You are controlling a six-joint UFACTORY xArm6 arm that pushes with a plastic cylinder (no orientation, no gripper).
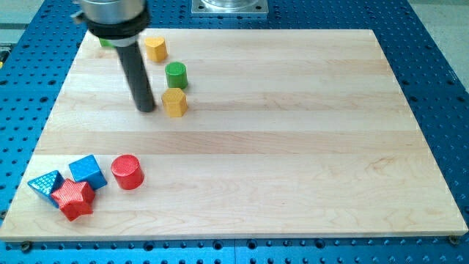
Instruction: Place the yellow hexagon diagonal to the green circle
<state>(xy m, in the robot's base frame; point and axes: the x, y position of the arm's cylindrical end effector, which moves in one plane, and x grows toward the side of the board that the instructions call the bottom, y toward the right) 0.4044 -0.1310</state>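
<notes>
A yellow hexagon [174, 102] stands near the view's upper left, just below the green circle [176, 75]; the two almost touch. My tip [146, 108] rests on the board just to the left of that yellow hexagon, a small gap apart. A second yellow block [154, 48] sits above, near the board's top edge. A green block [107, 42] is mostly hidden behind the rod at the top left.
A red cylinder [127, 171], a blue cube [88, 171], a red star [73, 198] and a blue triangle [45, 184] cluster at the view's bottom left. The wooden board [293, 147] lies on a blue perforated table.
</notes>
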